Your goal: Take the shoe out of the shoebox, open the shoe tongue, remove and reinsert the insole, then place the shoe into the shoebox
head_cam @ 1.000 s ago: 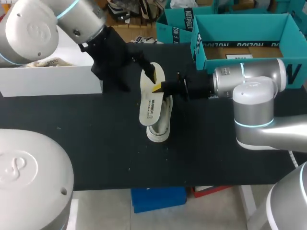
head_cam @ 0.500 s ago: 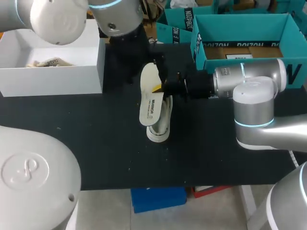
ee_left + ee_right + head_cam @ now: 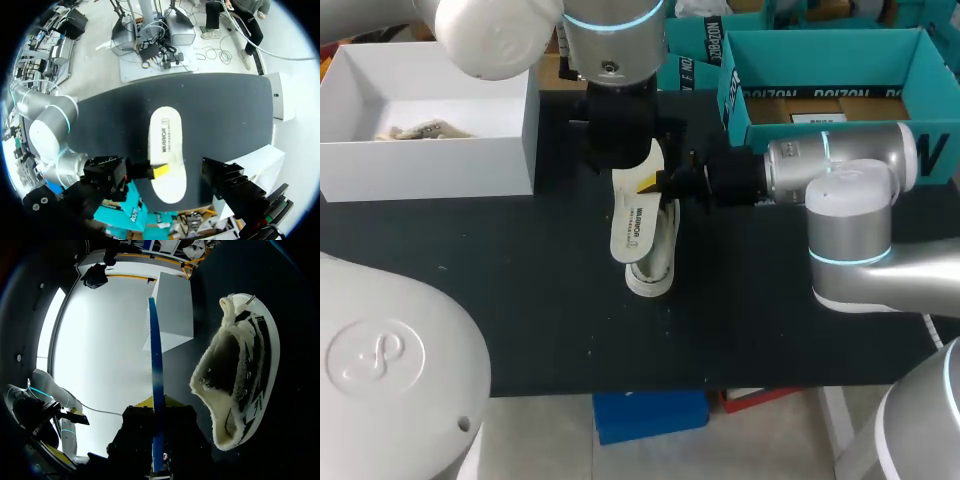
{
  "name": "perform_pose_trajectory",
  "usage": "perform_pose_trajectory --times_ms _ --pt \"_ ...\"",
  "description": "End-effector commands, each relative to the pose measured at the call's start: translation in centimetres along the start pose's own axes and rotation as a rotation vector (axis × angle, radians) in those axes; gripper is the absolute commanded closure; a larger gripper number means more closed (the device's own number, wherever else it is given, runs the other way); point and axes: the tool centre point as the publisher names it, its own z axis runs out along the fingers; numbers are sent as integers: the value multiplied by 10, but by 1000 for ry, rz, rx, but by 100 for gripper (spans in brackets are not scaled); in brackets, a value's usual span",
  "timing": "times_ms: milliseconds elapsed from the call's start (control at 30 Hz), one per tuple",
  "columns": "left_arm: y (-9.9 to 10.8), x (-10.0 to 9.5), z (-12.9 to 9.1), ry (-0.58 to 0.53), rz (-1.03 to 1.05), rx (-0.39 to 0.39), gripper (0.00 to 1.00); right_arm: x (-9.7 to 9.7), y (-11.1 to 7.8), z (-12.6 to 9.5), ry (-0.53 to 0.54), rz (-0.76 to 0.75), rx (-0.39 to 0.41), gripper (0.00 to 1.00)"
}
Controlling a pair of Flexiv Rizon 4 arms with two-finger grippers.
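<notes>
A white insole (image 3: pixel 634 212) hangs level above the table, and my right gripper (image 3: pixel 650 183) is shut on its side edge. Seen edge-on in the right wrist view, the insole (image 3: pixel 157 390) has a blue underside and runs straight out from the right gripper (image 3: pixel 159 460). Below it, the white shoe (image 3: pixel 656 262) stands upright on the black table, with its fleecy lining (image 3: pixel 227 390) showing. My left gripper (image 3: pixel 623 152) hovers over the insole's far end. In the left wrist view the left gripper's fingers (image 3: pixel 107 172) stand wide open on either side of the insole (image 3: pixel 167 150), not touching it.
The white shoebox (image 3: pixel 430 165), with crumpled paper inside, stands at the table's far left. Teal boxes (image 3: pixel 820 60) line the far right behind my right arm. The near half of the black table (image 3: pixel 570 330) is bare.
My left arm has turned its open gripper while keeping it near the insole's far end. The right gripper and insole have stayed put.
</notes>
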Motion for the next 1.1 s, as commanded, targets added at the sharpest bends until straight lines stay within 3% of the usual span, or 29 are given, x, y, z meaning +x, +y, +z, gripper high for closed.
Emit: perform_pose_trajectory --times_ms 33,767,1100 --pt "12 -2 10 -4 -1 12 0 -1 0 2 0 0 -4 100" --pt "107 10 40 -44 10 50 0 -1 0 2 0 0 -4 100" --pt "154 20 48 -45 -23 23 0 -1 0 2 0 0 -4 100"
